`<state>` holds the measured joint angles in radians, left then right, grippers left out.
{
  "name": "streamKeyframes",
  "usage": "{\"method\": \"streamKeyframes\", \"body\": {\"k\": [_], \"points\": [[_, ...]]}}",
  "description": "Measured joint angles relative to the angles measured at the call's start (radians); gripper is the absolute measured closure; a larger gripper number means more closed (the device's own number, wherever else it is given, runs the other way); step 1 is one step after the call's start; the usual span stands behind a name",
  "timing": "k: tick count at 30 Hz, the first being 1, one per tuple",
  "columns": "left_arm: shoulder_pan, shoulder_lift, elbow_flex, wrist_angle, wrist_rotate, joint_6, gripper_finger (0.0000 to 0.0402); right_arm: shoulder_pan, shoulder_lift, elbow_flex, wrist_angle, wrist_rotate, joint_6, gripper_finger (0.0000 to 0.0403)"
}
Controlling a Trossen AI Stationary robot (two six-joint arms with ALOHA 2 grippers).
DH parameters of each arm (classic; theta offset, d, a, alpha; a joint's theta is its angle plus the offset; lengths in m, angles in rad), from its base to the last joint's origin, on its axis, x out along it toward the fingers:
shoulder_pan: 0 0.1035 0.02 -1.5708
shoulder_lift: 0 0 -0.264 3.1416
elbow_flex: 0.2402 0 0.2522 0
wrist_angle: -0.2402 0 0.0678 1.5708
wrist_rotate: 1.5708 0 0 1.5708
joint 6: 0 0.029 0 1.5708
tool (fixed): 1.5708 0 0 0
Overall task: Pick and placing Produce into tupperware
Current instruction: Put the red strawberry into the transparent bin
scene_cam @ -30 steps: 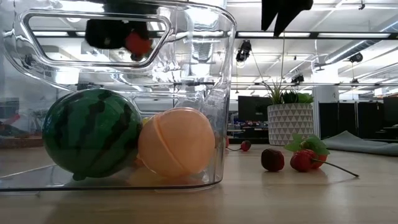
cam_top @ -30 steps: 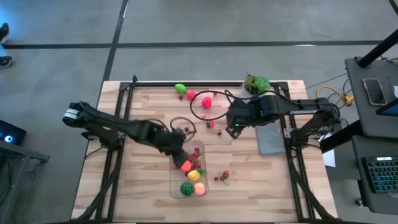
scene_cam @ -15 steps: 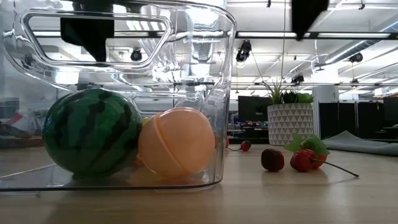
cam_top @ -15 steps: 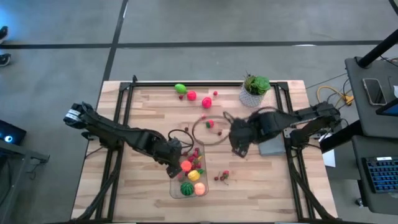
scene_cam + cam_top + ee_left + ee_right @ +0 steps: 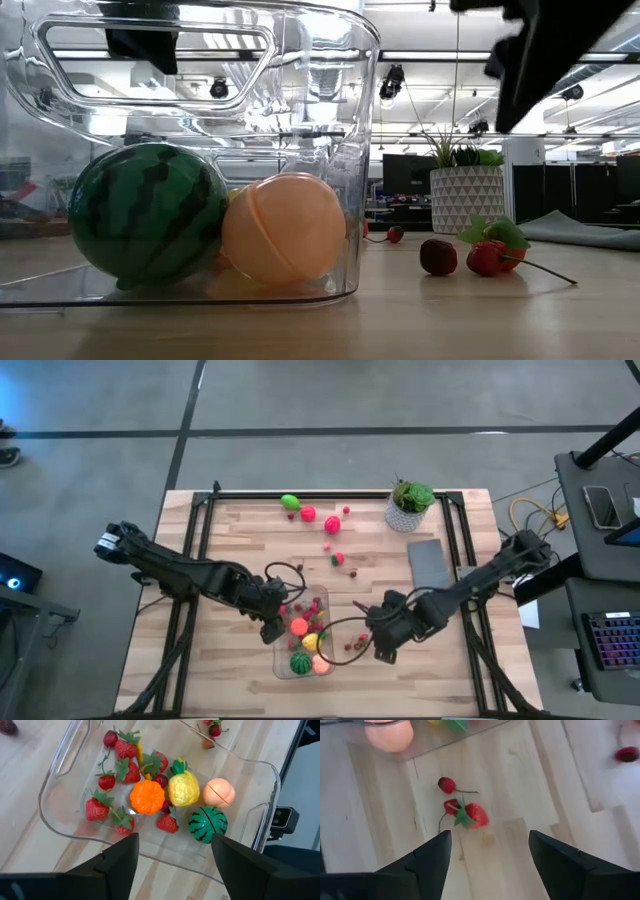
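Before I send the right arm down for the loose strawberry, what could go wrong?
1. The strawberry lies touching a cherry and its stems; the open right gripper may pinch both or knock one away.
2. The pieces lie close beside the tupperware; a descent could bump its wall.
3. The left gripper hangs over the container's other edge.

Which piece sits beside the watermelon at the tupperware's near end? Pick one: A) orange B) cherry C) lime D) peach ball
D: the low view shows the peach ball touching the watermelon inside the tupperware; the left wrist view shows them side by side too.
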<state>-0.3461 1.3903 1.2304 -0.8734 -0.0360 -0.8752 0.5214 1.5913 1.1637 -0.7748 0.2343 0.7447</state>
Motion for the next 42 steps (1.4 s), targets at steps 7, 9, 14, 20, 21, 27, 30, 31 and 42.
{"method": "streamKeyframes", "body": {"k": [7,9,14,20,21,27,30,31,42], "points": [[0.000,-0.001,0.000,-0.004,0.000,0.022,0.0166,0.004,0.000,-0.143,0.142,0.001,-0.126,0.0142],[0.001,-0.001,0.000,-0.026,0.000,0.021,0.0166,0.004,0.000,-0.157,0.160,0.001,-0.150,0.0133],[0.013,-0.017,0.000,-0.056,-0.023,0.019,0.0166,0.002,0.000,-0.158,0.166,0.010,-0.181,0.0097],[0.043,-0.042,-0.001,-0.055,-0.050,0.028,0.0166,0.002,0.000,-0.157,0.174,0.055,-0.189,0.0063],[0.046,-0.044,-0.001,-0.055,-0.050,0.028,0.0166,0.002,0.000,-0.161,0.181,0.055,-0.197,0.0059],[0.047,-0.045,-0.001,-0.050,-0.049,0.023,0.0166,0.002,0.015,-0.174,0.251,0.053,-0.318,0.0051],[0.047,-0.045,0.000,-0.049,-0.049,0.021,0.0166,0.002,0.051,-0.173,0.261,0.042,-0.350,0.0051],[0.047,-0.045,0.000,-0.048,-0.048,0.020,0.0166,0.002,0.063,-0.174,0.260,0.037,-0.352,0.0051],[0.047,-0.045,0.000,-0.048,-0.048,0.021,0.0166,0.002,0.133,-0.171,0.316,0.026,-0.345,0.0051]]}}
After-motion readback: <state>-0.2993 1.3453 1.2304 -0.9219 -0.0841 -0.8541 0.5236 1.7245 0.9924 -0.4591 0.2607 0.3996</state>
